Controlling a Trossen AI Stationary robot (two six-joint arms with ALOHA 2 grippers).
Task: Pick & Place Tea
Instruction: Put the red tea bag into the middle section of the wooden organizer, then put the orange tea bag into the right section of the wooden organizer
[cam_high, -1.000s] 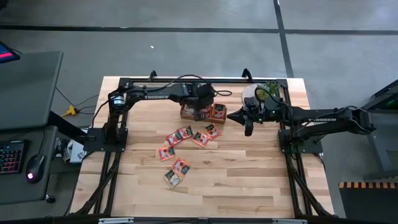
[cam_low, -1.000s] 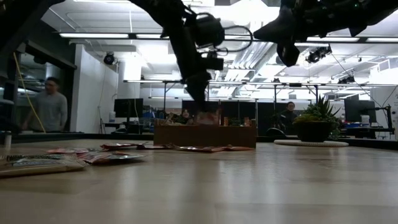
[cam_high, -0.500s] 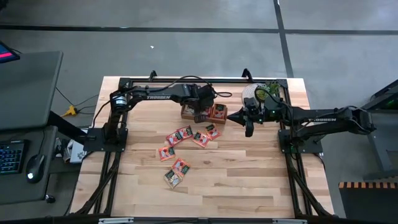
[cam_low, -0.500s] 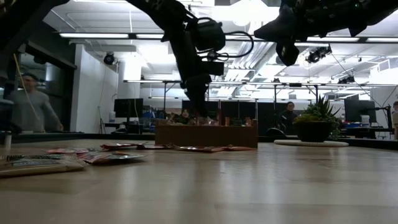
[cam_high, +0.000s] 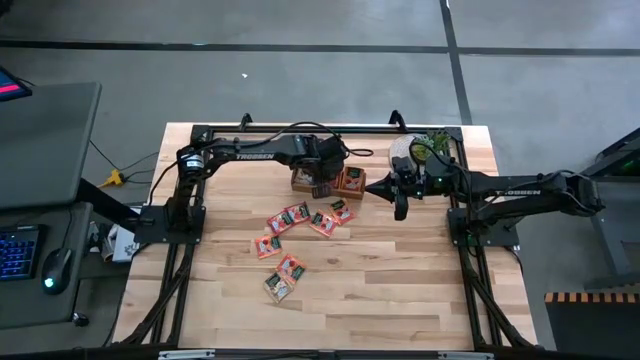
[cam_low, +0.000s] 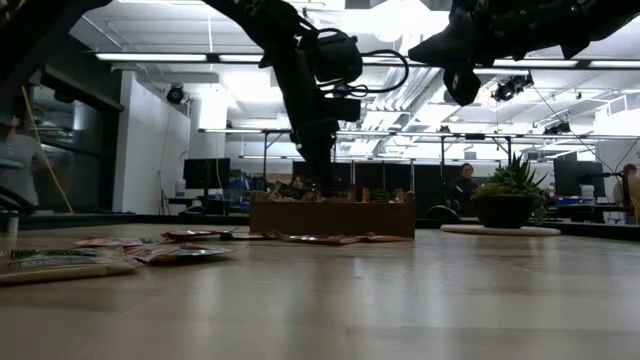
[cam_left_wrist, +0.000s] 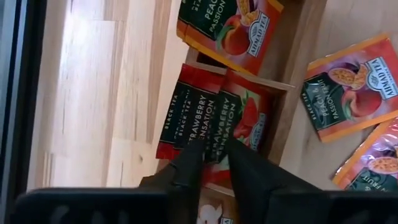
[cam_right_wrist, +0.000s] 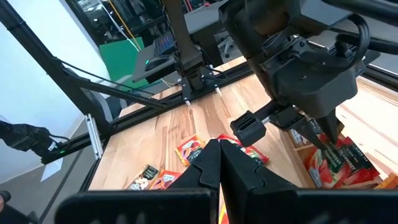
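The brown wooden tray (cam_high: 301, 181) lies near the table's far edge and holds red and orange tea sachets. My left gripper (cam_left_wrist: 213, 149) reaches down into its middle compartment (cam_left_wrist: 261, 134), letting go of a red strawberry tea sachet (cam_left_wrist: 214, 121). Several more sachets (cam_high: 300, 216) lie flat on the table on the near side of the tray. My right gripper (cam_high: 400, 208) hangs shut in the air to the right of the tray, high above the table (cam_low: 462, 95), holding nothing. My left gripper is letting the red sachet go from between its two fingertips (cam_left_wrist: 194, 152) at the end nearest them (cam_left_wrist: 213, 140), coming from above and pointing down. The sachet's far part lies down in the tray's middle compartment beside another red sachet (cam_left_wrist: 183, 112). The fingers hide the exact spot.
A small green potted plant (cam_high: 432, 147) stands on a pale disc at the far right of the table, behind my right arm. Dark arm frames run along the left, far and right sides. Bare wood stretches over the near half of the table (cam_high: 380, 300).
My left gripper has gone down a little and begun to open, letting go of the red sachet. My right arm has kept still. A person in the room behind has walked off to the left.
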